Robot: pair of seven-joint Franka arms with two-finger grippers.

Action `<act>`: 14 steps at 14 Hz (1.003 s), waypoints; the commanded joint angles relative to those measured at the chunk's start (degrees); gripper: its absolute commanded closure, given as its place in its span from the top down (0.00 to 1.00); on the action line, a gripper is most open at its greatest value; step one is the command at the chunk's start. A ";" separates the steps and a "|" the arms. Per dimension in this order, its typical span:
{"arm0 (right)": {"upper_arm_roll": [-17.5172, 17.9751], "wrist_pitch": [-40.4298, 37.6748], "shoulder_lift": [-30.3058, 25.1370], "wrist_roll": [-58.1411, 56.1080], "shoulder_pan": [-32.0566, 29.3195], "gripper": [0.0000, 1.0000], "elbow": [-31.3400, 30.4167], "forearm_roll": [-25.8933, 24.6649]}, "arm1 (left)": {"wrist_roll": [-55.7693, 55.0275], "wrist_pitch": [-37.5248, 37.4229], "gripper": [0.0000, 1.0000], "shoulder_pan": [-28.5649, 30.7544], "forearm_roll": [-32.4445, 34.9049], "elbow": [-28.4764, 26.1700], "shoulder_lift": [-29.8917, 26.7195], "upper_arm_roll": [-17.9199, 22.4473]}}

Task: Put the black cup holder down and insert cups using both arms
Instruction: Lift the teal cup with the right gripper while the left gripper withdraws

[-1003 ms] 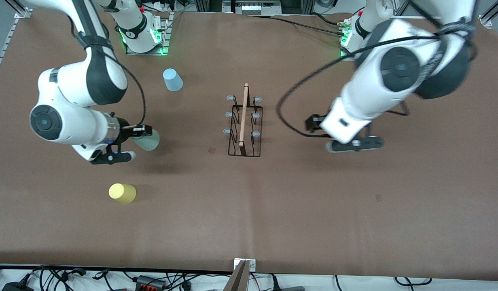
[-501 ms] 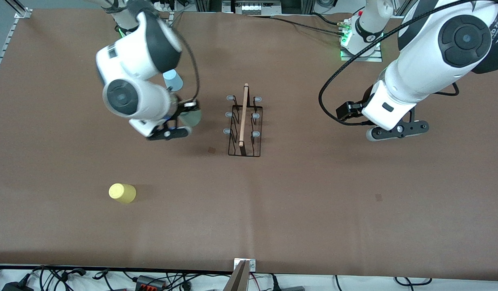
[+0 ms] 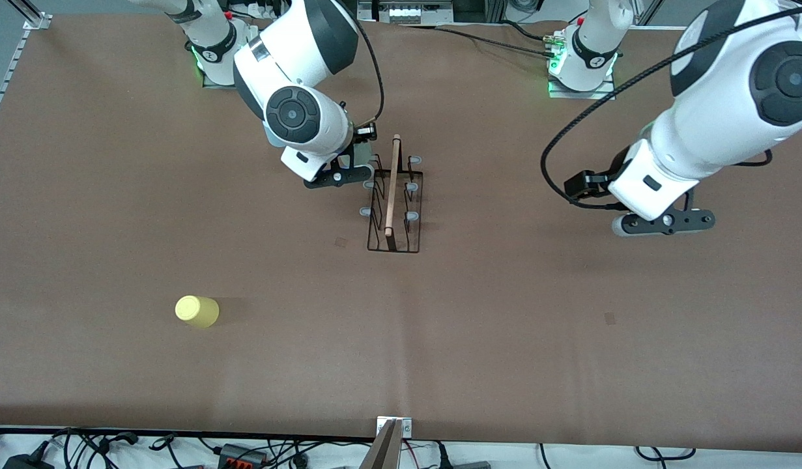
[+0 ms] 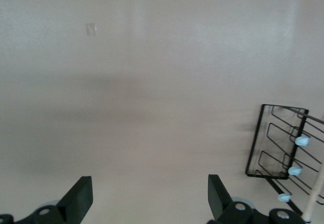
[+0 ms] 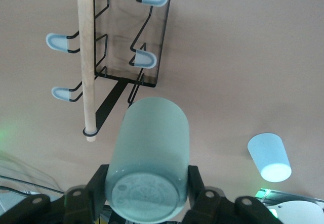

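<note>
The black cup holder (image 3: 394,202) stands mid-table, its wooden rod (image 5: 85,57) running along the top and grey-tipped pegs on both sides. My right gripper (image 3: 356,160) hovers over the holder's end nearest the robots' bases, on the right arm's side. It is shut on the pale green cup (image 5: 152,148), and in the right wrist view (image 5: 147,183) the cup's base faces the camera. The yellow cup (image 3: 197,311) lies on the table toward the right arm's end, nearer the front camera. The light blue cup (image 5: 270,157) stands mouth-down near the right arm's base. My left gripper (image 3: 664,221) hangs open and holds nothing (image 4: 150,198).
The holder (image 4: 283,143) also shows at the edge of the left wrist view, with bare brown table under that gripper. Both arm bases (image 3: 580,62) stand along the table edge farthest from the front camera. Cables lie along the nearest edge.
My right arm has swung the pale green cup from the right arm's end of the table over to the holder. My left arm has drawn away from the holder toward its own end.
</note>
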 commanded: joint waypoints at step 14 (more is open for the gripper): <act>-0.69 4.51 5.67 2.85 4.08 0.24 -0.62 1.67 | 14.93 17.47 1.00 0.06 0.68 -22.64 -13.75 9.15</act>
